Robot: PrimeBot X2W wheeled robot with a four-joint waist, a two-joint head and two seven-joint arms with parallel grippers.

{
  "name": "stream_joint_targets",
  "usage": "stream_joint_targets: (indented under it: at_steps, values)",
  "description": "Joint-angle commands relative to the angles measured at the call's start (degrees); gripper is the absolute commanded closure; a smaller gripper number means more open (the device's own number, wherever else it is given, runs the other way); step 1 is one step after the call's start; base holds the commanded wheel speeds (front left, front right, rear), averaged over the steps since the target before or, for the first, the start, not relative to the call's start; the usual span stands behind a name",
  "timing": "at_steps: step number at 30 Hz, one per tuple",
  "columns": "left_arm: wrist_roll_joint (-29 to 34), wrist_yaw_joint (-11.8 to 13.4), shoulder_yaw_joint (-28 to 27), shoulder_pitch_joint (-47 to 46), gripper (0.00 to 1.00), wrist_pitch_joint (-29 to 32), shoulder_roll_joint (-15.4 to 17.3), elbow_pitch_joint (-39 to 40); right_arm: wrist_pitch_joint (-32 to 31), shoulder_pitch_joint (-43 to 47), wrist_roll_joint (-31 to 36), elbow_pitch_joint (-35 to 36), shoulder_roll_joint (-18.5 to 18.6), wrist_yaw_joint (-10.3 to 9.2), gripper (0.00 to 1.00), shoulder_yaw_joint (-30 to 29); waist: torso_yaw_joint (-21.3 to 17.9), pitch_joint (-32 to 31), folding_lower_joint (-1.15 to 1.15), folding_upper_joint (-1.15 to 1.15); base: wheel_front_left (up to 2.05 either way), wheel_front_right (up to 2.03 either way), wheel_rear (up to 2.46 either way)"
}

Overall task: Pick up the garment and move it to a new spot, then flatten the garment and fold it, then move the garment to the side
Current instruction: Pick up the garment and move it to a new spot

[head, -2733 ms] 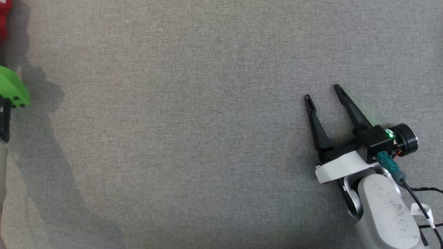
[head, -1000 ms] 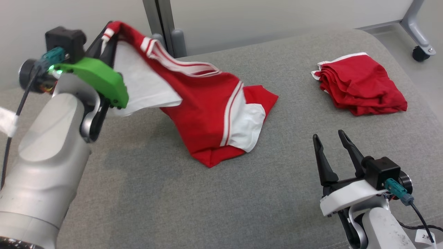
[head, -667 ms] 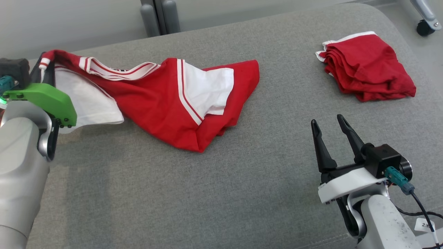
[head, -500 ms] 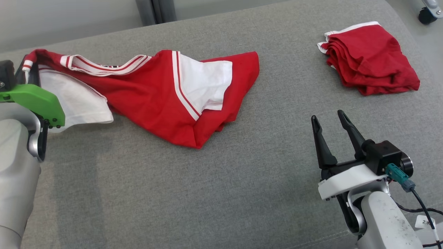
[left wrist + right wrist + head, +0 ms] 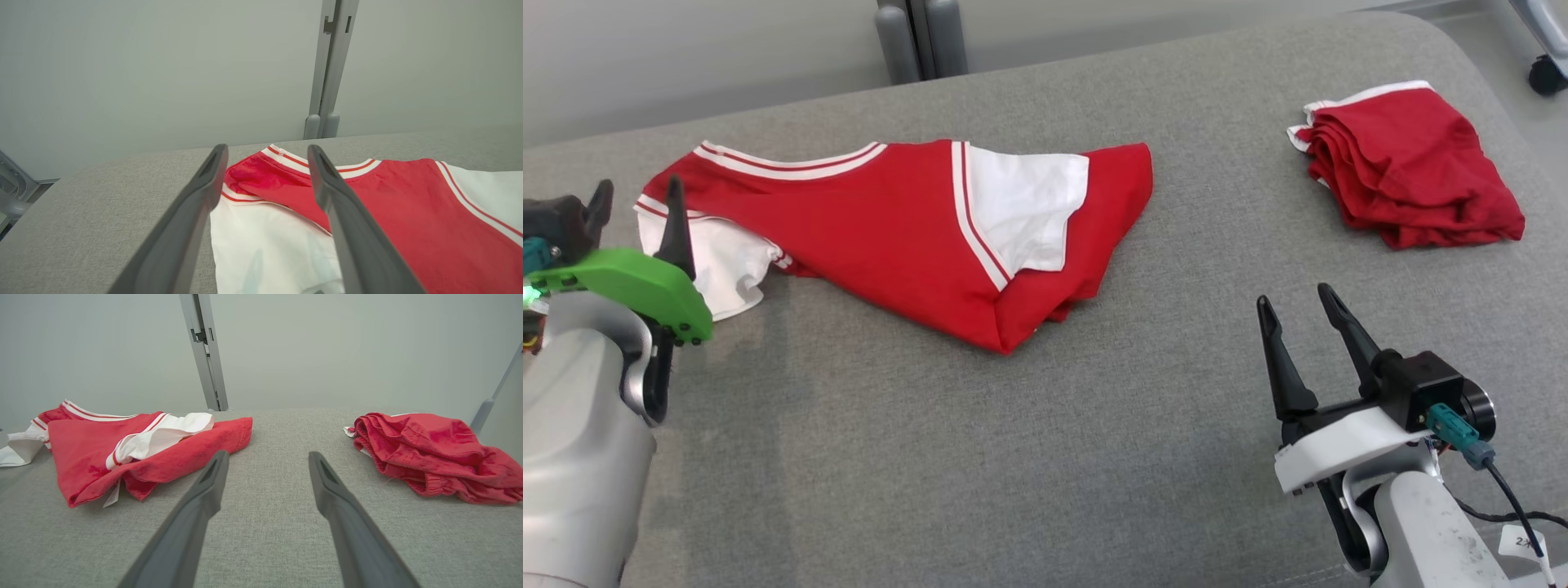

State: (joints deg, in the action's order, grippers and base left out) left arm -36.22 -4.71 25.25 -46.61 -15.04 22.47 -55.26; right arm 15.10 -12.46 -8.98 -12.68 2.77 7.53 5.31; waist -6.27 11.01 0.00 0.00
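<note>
A red and white garment (image 5: 907, 237) lies crumpled on the grey padded table (image 5: 1013, 457), left of centre, its striped collar toward the far left. Its collar and white sleeve fill the left wrist view, where the garment (image 5: 367, 212) rests on the surface under the fingers. My left gripper (image 5: 637, 200) stands open at the garment's left end, with nothing between its fingers. My right gripper (image 5: 1294, 302) is open at the lower right, above bare table. The right wrist view has the garment (image 5: 135, 453) at its left.
A second red garment (image 5: 1409, 167) lies folded in a pile at the far right of the table; in the right wrist view this folded pile (image 5: 433, 457) sits at the right. A grey post (image 5: 923, 41) rises behind the table's far edge. A caster (image 5: 1547, 73) stands at the top right.
My left gripper has opened and let go of the garment's collar, which now lies flat on the table. The camera has shifted between frames. The right gripper has moved up and sideways.
</note>
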Motion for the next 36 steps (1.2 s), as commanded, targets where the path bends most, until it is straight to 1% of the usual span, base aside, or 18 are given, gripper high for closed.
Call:
stream_joint_targets:
  at_steps: [1, 6, 11, 17, 24, 26, 36]
  values:
    - [0.29, -0.38, -0.73, 2.56, 0.00, -0.17, -0.34, 1.76, 0.08, 1.23, 0.22, -0.33, 0.23, -0.09, 0.00, -0.08, 1.98, -3.19, 0.00, 0.00, 0.00, 0.00, 0.00]
    - [2.18, -0.78, -2.81, 10.40, 0.00, -0.12, -1.90, 9.22, 0.08, 3.56, 0.35, -0.78, 0.23, -0.09, 0.00, -0.53, 3.97, -7.11, 0.00, 0.00, 0.00, 0.00, 0.00]
    - [4.30, 0.08, -5.42, 20.18, 0.00, -0.10, -4.52, 17.70, 0.08, 5.66, 0.38, -1.10, 0.22, -0.09, 0.00, -0.72, 5.41, -10.28, 0.00, 0.00, 0.00, 0.00, 0.00]
    - [6.44, 1.23, -9.32, 30.48, 0.00, -0.10, -7.42, 25.69, 0.08, 6.73, 0.18, -0.95, 0.23, -0.09, 0.00, -0.41, 5.87, -11.77, 0.00, 0.00, 0.00, 0.00, 0.00]
    - [10.11, 2.21, -13.04, 39.18, 0.00, -0.11, -9.28, 31.38, 0.08, 8.67, -0.96, -1.11, 0.22, -0.09, 0.00, 0.46, 5.84, -12.86, 0.00, 0.00, 0.00, 0.00, 0.00]
    - [10.72, 2.40, -13.91, 41.47, 0.00, -0.11, -10.33, 32.98, 0.08, 9.46, -1.50, -1.22, 0.24, -0.09, 0.00, 0.66, 5.80, -13.14, 0.00, 0.00, 0.00, 0.00, 0.00]
    - [12.65, 1.49, -17.85, 48.48, 0.00, -0.11, -15.33, 37.88, 0.08, 11.60, -2.68, -1.73, 0.22, -0.09, 0.00, 0.94, 5.74, -13.62, 0.00, 0.00, 0.00, 0.00, 0.00]
